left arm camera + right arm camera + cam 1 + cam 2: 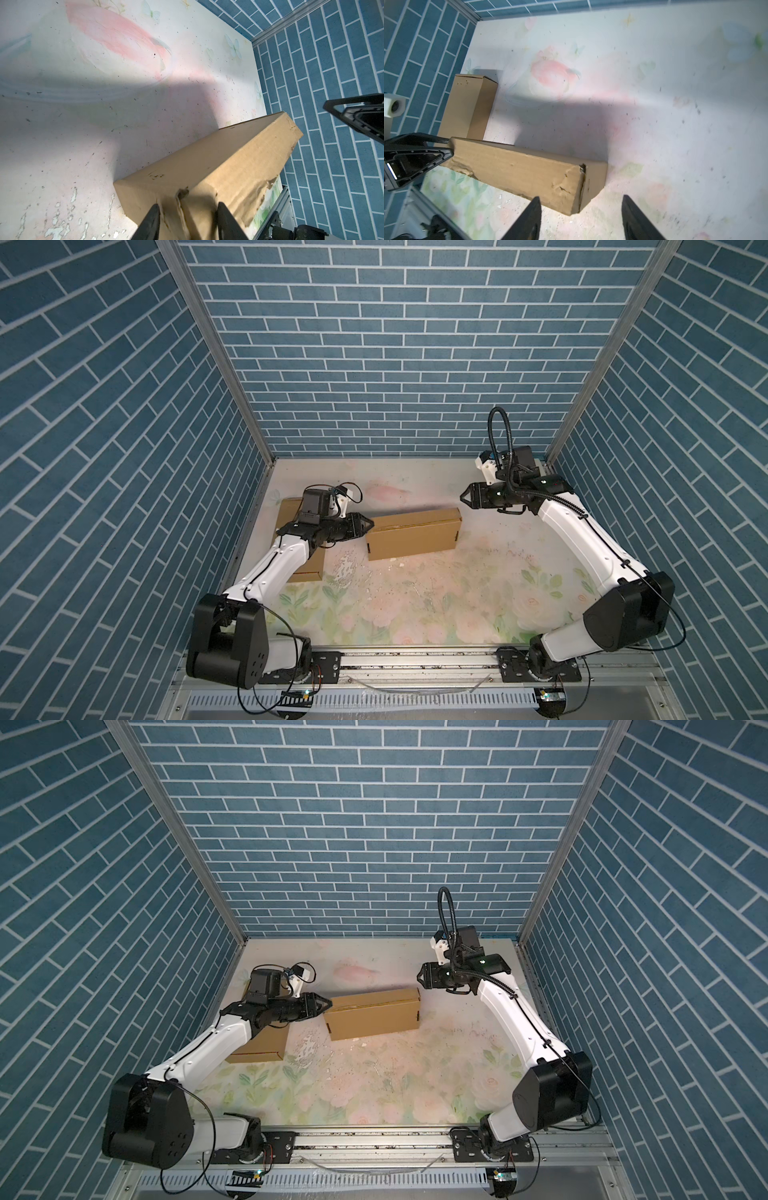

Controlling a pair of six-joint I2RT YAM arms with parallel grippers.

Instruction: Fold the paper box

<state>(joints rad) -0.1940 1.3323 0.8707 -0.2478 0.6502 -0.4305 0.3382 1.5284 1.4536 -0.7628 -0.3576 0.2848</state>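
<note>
Nearest, at the left, a shut cardboard box [309, 568] lies flat under the left arm [282, 560], its contents hidden. At mid-tabletop the paper box [411, 537] stands on a long narrow side, closed up, with nothing of its inside showing. The left hand [369, 524] has a finger on either side of its left end, though I cannot tell whether they pinch it, while the right hand [464, 499] hangs spread and empty just beyond its right end. The tabletop [415, 605] is a worn, speckled floral print, walled by blue brick-pattern panels [395, 364].

Scuffed floral tabletop [457, 593], blue brick-patterned walls [395, 344], second cardboard box [289, 512] leftward.
</note>
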